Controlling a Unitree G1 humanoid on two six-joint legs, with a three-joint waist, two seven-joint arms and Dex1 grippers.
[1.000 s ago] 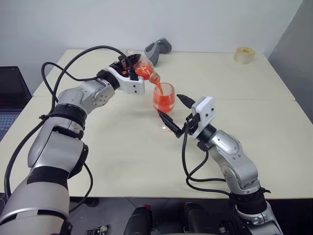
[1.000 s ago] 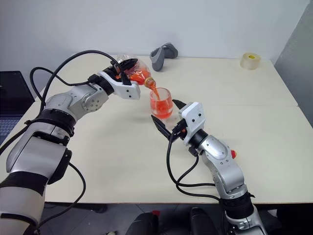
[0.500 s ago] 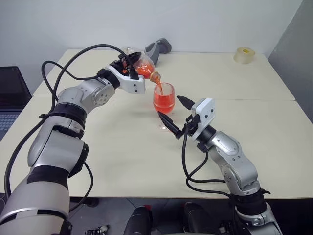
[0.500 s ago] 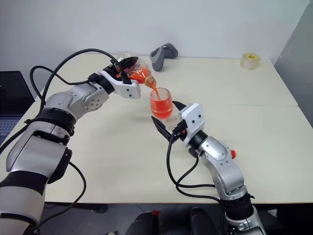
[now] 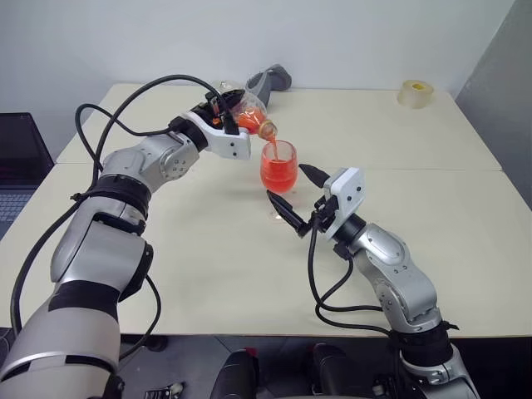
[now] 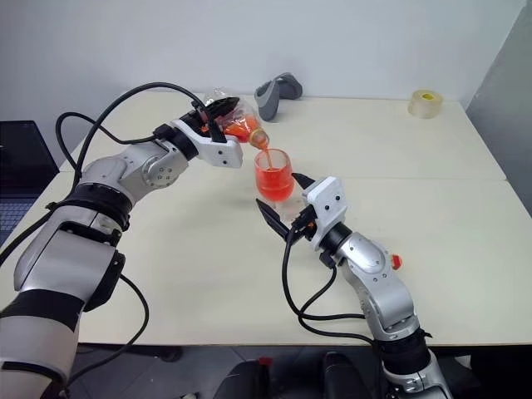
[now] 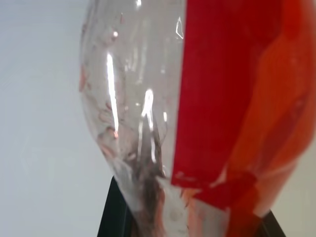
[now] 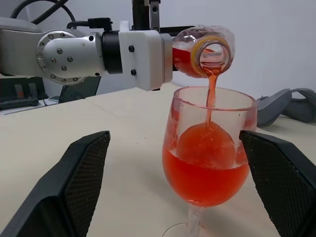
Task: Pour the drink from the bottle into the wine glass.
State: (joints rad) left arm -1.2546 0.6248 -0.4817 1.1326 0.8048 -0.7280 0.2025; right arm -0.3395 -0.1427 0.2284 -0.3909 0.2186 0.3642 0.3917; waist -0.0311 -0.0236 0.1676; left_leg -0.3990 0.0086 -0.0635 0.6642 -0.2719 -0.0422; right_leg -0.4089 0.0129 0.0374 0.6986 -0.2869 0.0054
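A pale cream matte tabletop (image 5: 208,249) fills the foreground, with a seam running across it at mid-depth; beyond its far edge stands a plain white wall (image 5: 332,33), and a grey panel (image 5: 507,91) closes the room at the right.

Nearest the robot, the right gripper (image 5: 295,195) hovers well above the table with its two black fingers spread wide, holding nothing. Between and just past those fingers stands the clear stemmed wine glass (image 5: 278,166), upright on its round foot, its bowl more than half full of the translucent red-orange drink (image 8: 205,177). The fingers flank the glass without touching it.

Just above and behind the glass rim, the small clear plastic bottle with a red label band (image 5: 248,116) lies tipped, its open tan-ringed mouth pointing down over the bowl, and a thin stream runs from it into the glass. The left gripper (image 5: 224,114) is clamped tight around the bottle's body.

Farther back, a grey handheld device (image 5: 268,83) lies near the table's far edge, and a roll of clear tape (image 5: 415,92) sits at the far right corner.
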